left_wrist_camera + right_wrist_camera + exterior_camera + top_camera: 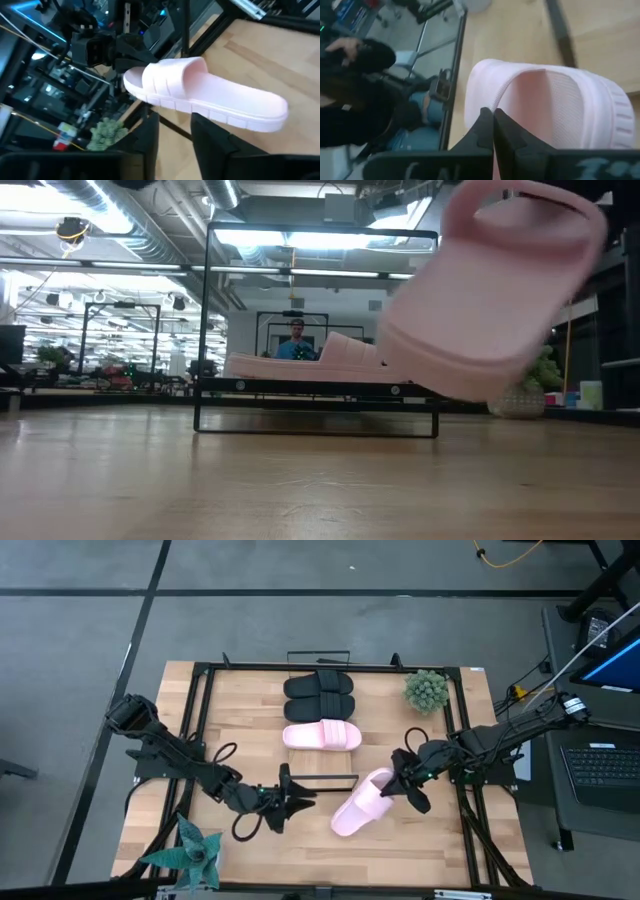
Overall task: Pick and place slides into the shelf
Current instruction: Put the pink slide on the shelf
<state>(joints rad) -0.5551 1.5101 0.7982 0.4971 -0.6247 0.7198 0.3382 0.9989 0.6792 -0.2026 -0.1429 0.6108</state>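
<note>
Slides: one pink slide is held off the wooden tabletop by the right gripper, whose fingers are pinched together on the edge of its strap; in the right wrist view the two dark fingertips meet on the strap rim. The low view shows this slide hanging tilted in the air, clear of the surface, on the near side of the shelf. The other three slides sit on the shelf: two black slides side by side at its far end, and the second pink slide just beside them on the near side. The shelf stands on thin black wire legs above the tabletop. The left gripper hovers high over the tabletop just off the shelf's near end, near the held slide's heel, fingers spread apart with nothing between them; its wrist view looks past both fingers at the pink slide. A small green plant stands on the tabletop to one side of the shelf's far end; a blue-green spiky plant sits at the near tabletop corner on the left arm's side. Beyond the table lies a grey floor, with a laptop on the right arm's side. The low view shows a lit workshop with a person behind the shelf.
</note>
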